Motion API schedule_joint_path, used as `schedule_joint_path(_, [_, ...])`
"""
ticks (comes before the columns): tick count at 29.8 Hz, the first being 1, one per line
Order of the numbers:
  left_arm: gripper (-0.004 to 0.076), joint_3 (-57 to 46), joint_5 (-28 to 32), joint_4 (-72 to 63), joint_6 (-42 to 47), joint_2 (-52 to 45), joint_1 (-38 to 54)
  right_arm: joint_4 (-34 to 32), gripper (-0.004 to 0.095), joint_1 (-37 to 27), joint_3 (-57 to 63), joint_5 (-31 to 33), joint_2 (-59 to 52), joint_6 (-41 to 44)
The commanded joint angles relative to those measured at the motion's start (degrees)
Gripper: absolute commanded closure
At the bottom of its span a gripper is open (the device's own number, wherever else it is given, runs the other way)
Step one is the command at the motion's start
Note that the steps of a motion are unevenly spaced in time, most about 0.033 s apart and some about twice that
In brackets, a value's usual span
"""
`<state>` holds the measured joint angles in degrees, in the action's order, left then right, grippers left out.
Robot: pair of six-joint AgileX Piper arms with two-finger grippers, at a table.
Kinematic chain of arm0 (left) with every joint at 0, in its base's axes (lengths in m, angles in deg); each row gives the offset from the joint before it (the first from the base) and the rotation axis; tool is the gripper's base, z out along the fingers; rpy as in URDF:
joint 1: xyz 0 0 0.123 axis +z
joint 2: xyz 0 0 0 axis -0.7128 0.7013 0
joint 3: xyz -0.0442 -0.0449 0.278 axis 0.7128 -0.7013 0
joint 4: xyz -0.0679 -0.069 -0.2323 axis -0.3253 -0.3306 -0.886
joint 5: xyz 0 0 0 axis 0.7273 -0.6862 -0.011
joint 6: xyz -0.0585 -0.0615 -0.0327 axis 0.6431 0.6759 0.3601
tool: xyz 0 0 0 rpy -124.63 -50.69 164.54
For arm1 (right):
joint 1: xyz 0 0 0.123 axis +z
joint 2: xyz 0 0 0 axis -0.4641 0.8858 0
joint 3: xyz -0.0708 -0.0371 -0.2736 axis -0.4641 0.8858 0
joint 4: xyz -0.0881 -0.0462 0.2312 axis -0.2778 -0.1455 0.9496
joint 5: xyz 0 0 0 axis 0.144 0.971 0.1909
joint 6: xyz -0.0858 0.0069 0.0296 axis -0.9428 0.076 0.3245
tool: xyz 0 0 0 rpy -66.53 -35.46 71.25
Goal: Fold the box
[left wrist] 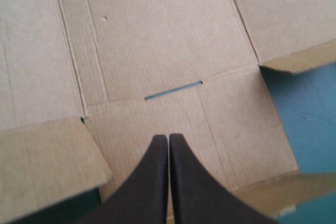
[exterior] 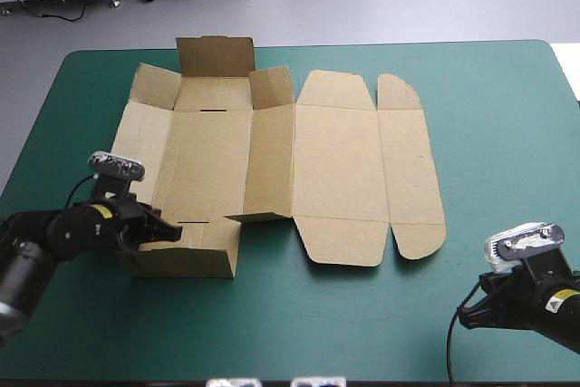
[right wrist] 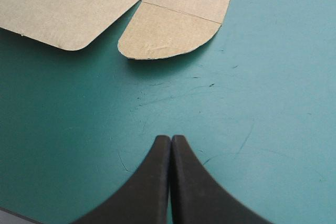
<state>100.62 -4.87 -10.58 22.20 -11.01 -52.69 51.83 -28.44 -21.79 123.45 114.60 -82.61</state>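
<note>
The flat-cut brown board box [exterior: 335,169] is lying near the middle of the teal-green-covered table [exterior: 507,115]. Its right-hand half is resting flat, while on the left-hand half a far flap [exterior: 216,56] and a near flap [exterior: 186,251] are standing up off the table.

The left black-finned end effector [exterior: 170,231] is reaching in at the near flap's left end. Its fingers are pressing together into one point over the panel by the narrow slot [left wrist: 173,90]. No board is showing between them, so it is likely nudging rather than gripping, probably to prop that wall upright.

The right end effector [exterior: 466,316] is hovering over bare table well apart from the box. Its fingers are likewise together, pointing toward the rounded tab [right wrist: 168,32], and it is presumably parked clear of the left arm's work.
</note>
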Motion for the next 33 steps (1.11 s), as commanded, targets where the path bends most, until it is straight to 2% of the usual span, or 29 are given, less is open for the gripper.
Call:
schedule_joint_path(1, [0.0729,8.01,3.92,-1.24,-1.03,5.69,0.1,1.01,0.0933,0.16,-1.4,-2.81,0.48,-0.44])
schedule_joint_path(11, [0.0729,29.08,-4.32,-0.95,-5.61,22.15,0.15,1.01,0.0933,0.16,-1.4,-2.81,0.48,-0.44])
schedule_joint_path(15, [0.0729,36.8,-11.34,-1.04,-6.63,27.88,0.15,1.01,0.0933,0.16,-1.4,-2.81,0.48,-0.44])
schedule_joint_path(17, [0.0729,39.36,-14.5,-1.34,-7.91,29.7,0.15,1.01,0.0933,0.16,-1.4,-2.73,0.48,-0.44])
schedule_joint_path(20, [0.0728,40.99,-15.34,-3.28,-8.64,30.69,1.28,1.35,0.0933,0.16,-1.4,-2.69,0.48,-0.44])
schedule_joint_path(25, [0.0708,40.99,-17.22,-13.48,-13.78,30.69,10.52,2.33,0.0933,0.16,-1.4,-2.59,0.48,-0.72])
schedule_joint_path(30, [0.0708,40.99,-20.24,-25.18,-19.57,31.13,24.2,2.33,0.0933,0.16,-1.4,-2.59,0.48,-1.08])
schedule_joint_path(33, [0.0708,40.99,-25.02,-32.36,-24.08,32.28,30.83,2.33,0.0933,0.16,-1.4,-2.71,0.48,-2.21])
